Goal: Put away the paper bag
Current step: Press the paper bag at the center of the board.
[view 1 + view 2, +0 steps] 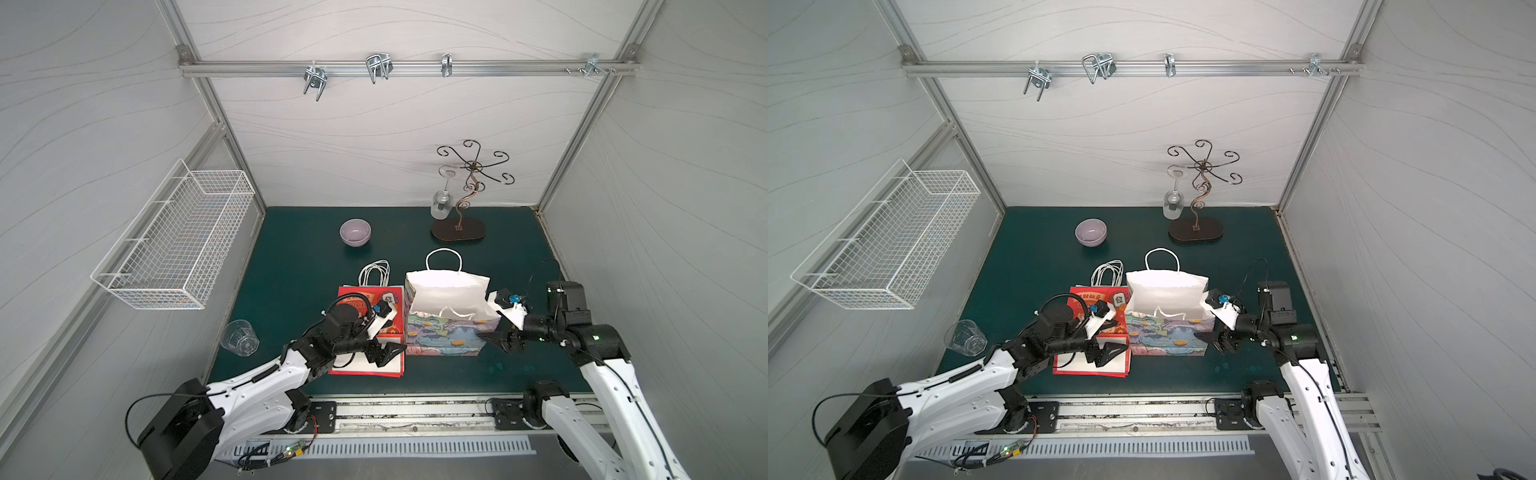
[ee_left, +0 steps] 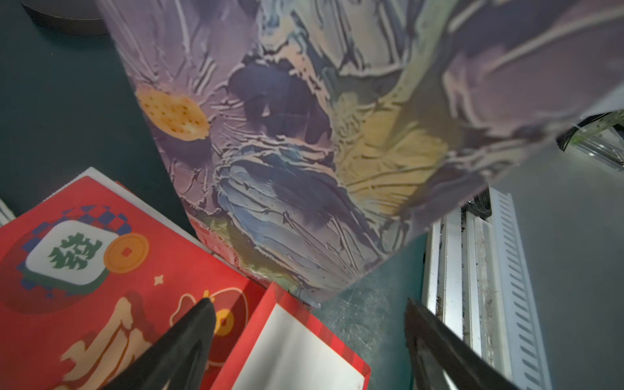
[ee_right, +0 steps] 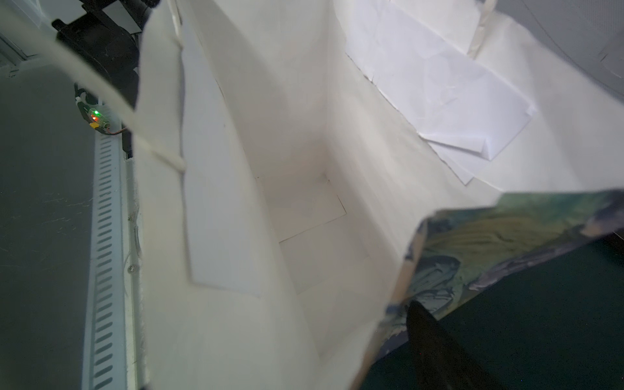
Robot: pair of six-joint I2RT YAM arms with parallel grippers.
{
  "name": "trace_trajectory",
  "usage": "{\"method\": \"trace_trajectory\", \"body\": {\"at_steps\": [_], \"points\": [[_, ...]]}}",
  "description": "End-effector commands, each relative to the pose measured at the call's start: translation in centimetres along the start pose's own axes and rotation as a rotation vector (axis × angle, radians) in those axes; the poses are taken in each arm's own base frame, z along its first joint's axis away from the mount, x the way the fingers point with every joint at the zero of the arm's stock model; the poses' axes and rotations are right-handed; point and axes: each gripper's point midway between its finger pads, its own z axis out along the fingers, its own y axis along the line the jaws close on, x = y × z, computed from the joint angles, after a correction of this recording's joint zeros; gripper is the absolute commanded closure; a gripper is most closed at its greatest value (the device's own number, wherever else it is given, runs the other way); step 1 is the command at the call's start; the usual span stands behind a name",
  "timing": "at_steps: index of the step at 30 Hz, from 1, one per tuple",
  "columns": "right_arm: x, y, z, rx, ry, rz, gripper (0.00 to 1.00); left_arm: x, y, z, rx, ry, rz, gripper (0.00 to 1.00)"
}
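the flowered paper bag (image 1: 446, 332) stands upright and open-mouthed near the middle of the green mat (image 1: 291, 249), right beside a flat red bag (image 1: 353, 365), with the left gripper (image 1: 384, 351) at its one side over the red bag and the right gripper (image 1: 496, 338) at its other side. both grippers' jaws stand apart and hold nothing. this looks like the approach before a grasp; next each would need to close on the bag's side or rim without crushing it, perhaps to lift it toward the wire basket (image 1: 137, 286).

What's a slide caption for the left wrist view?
Left gripper, jaws open, above the flat red bag, facing the standing floral bag.
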Motion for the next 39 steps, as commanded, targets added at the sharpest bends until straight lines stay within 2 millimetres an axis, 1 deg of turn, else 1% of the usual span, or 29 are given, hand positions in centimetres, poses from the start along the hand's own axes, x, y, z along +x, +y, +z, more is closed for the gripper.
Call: {"method": "trace_trajectory", "body": {"at_steps": [1,5,11,20,27,30,33,36,39], "points": [[0.1,0.5,-0.1,-0.014,0.013,-0.005,0.22,-3.3,0.5,1.2,-0.034,-0.115,0.036,0.10],[0.0,0.4,-0.2,-0.011,0.009,-0.004,0.22,-2.8,0.1,2.3,0.000,-0.100,0.031,0.09],[-0.1,0.5,-0.2,-0.015,0.003,0.002,0.22,-3.3,-0.1,3.1,0.030,-0.127,0.046,0.09],[-0.1,0.7,-0.2,-0.022,-0.001,0.010,0.22,-3.8,-1.5,3.8,0.127,-0.157,0.105,0.11],[-0.2,0.9,-0.3,-0.025,-0.010,0.012,0.22,-5.4,-2.3,4.0,0.185,-0.232,0.127,0.11],[-0.2,0.8,-0.3,-0.020,-0.006,0.010,0.22,-6.3,-2.0,3.3,0.150,-0.276,0.132,0.12],[-0.1,0.8,-0.4,-0.017,0.001,0.007,0.22,-7.4,-2.1,2.0,0.114,-0.308,0.148,0.13],[0.1,0.9,-0.3,-0.017,0.005,0.007,0.23,-9.0,-2.3,0.4,0.077,-0.335,0.185,0.14],[0.2,0.8,-0.2,-0.015,0.004,0.008,0.23,-10.7,-3.0,-1.0,0.067,-0.362,0.240,0.18]]}}
